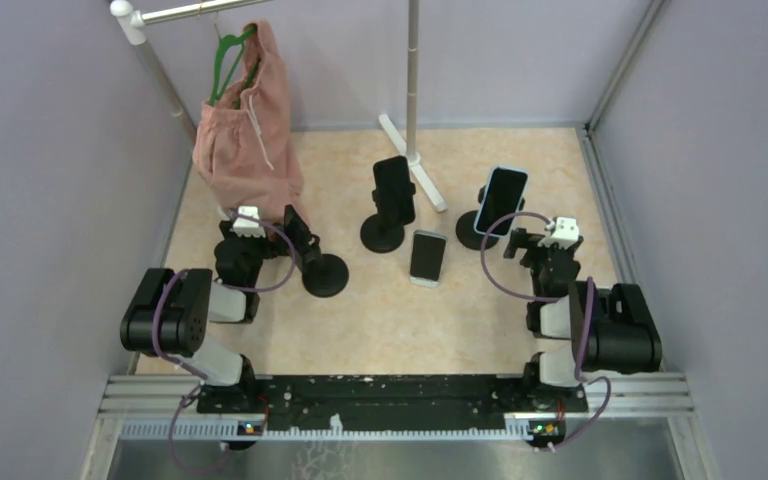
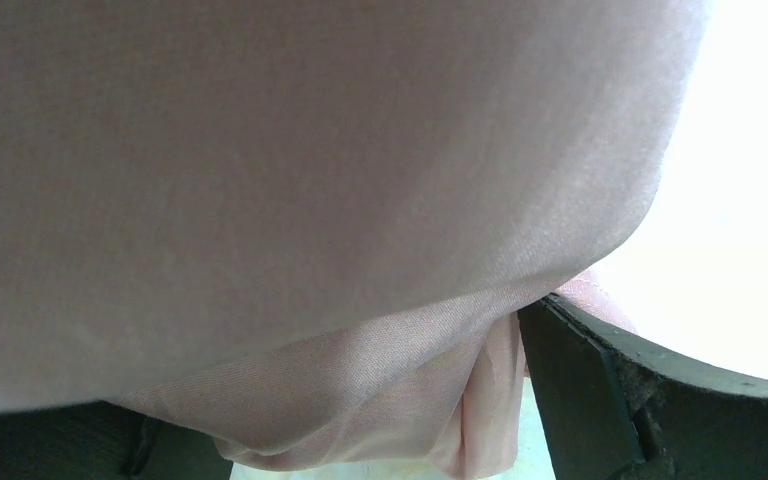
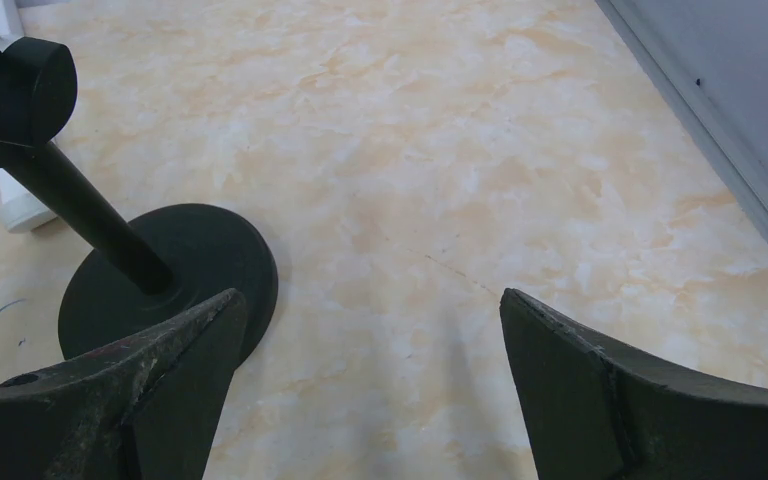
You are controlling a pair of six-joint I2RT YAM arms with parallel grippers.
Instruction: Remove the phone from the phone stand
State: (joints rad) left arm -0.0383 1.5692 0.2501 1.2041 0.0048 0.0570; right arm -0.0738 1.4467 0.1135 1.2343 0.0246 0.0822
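Weighing which arm to send, I judged the right gripper (image 1: 522, 243) the nearer. The phone (image 1: 501, 199) in the pale case stood just ahead of it and a little to its left, long axis upright and leaning back on its stand (image 3: 170, 275). In the right wrist view the jaws were spread wide with nothing between them. Only the stand's base and post showed, off to the left, with the phone above the frame. The left gripper (image 2: 330, 430), also spread, was nosed into the pink garment (image 2: 260, 200), well apart from the phone.
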